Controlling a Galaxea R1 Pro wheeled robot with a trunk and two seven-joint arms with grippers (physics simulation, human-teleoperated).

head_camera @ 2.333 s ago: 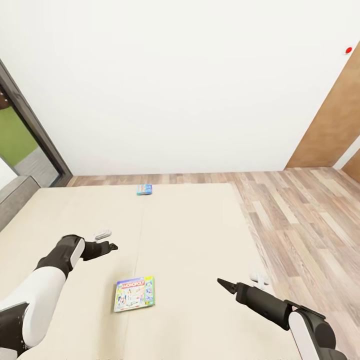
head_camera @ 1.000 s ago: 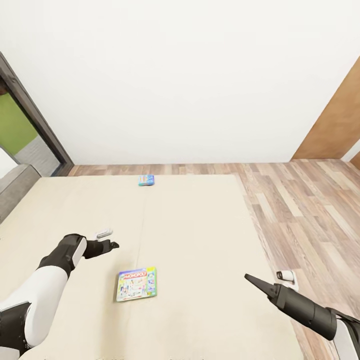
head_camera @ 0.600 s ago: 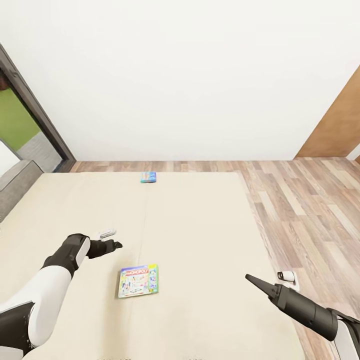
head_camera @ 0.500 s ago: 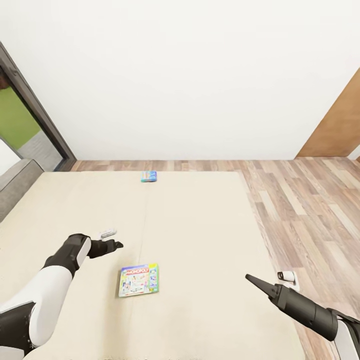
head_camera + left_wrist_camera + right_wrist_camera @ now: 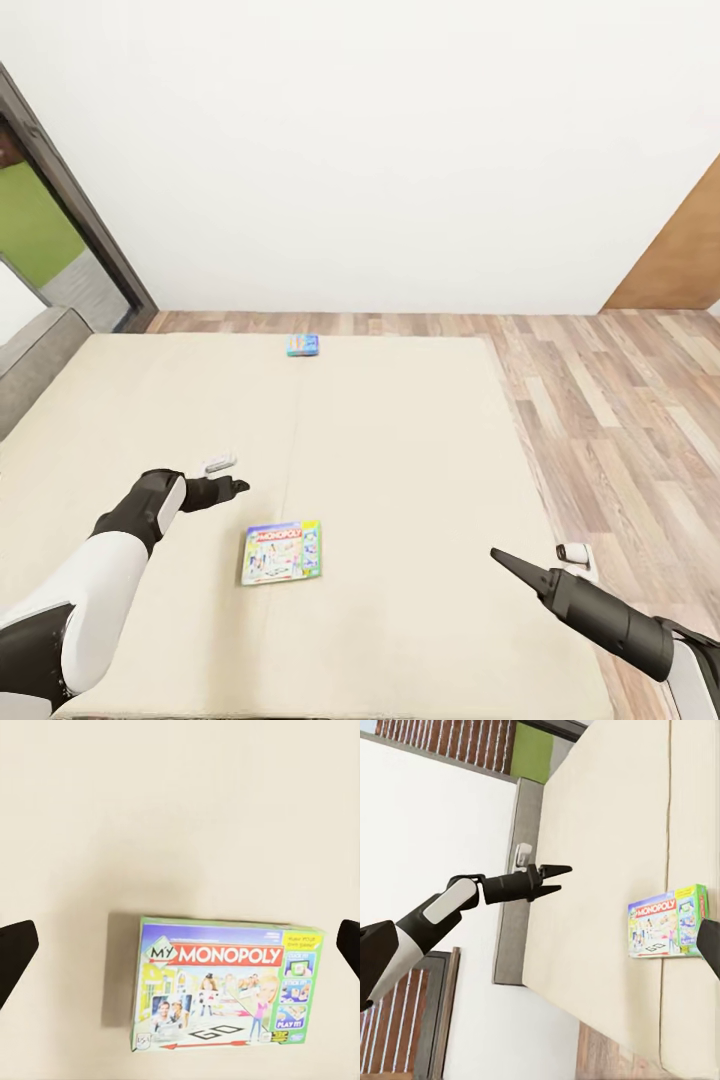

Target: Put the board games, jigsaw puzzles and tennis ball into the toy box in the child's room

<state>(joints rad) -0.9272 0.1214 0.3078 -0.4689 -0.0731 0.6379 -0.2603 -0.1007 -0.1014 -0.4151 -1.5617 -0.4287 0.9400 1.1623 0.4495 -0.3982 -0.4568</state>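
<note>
A robot's head camera looks down over a large bed (image 5: 400, 440) with a plain beige cover; a white wall and wood-plank floor (image 5: 620, 400) lie beyond it. At the left, the robot's left gripper (image 5: 238, 486) hangs above the cover, its dark fingers slightly parted and empty. The left wrist camera looks straight down on the Monopoly box (image 5: 225, 986), with one fingertip at each side edge of that picture, so the jaws stand spread wider than the box. In the head view the Monopoly box (image 5: 282, 551) lies flat on the cover, just toward the robot and slightly right of the left gripper, its long side running left to right. The left arm is clearly the nearer one, and a short drop and small pull toward the robot would likely bring the jaws over the box. Farther away, at the bed's far edge, lies the small blue game box (image 5: 302, 345), well apart from both arms. At the right, the right gripper (image 5: 497, 556) hovers over the bed's right edge with its fingers spread wide open. No toy box or other container is in sight here.
</note>
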